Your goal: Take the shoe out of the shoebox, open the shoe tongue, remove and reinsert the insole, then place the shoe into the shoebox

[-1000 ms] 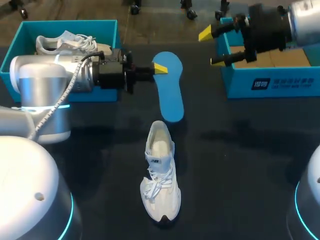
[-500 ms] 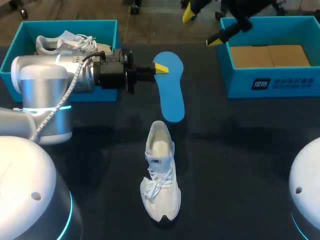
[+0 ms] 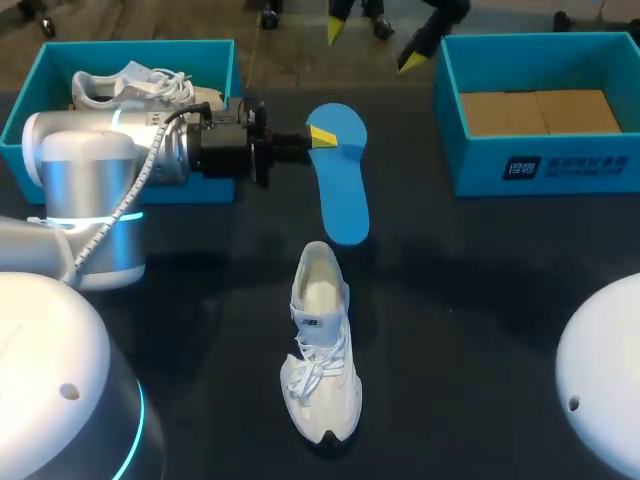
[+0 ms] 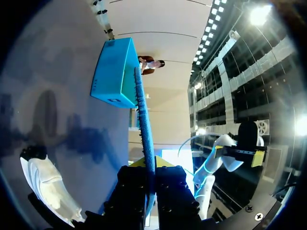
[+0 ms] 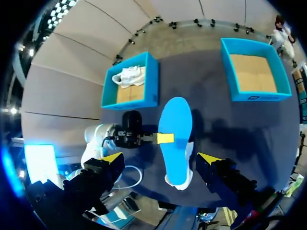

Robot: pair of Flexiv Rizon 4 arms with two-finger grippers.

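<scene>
- Shoebox (image 3: 540, 168): empty, beyond the shoe, to its right.
- Shoe (image 3: 322, 345): on the table, toe towards me.
- Insole (image 3: 340, 195): out, just beyond the shoe's heel; I judge reinsertion comes next.
- Left gripper (image 3: 318, 137): clamped on the insole.
- Right gripper (image 3: 372, 42): fingers apart, empty; I'd steady the shoe.

The head view's upper edge cuts off the right tool (image 3: 373, 45), showing only its black fingers with yellow tips.

A robotics lab: a left arm (image 3: 85, 170) and right arm (image 3: 605, 390) stand at a dark worktop (image 3: 480, 300) carrying a blue shoebox (image 3: 560, 170) on either side.
</scene>
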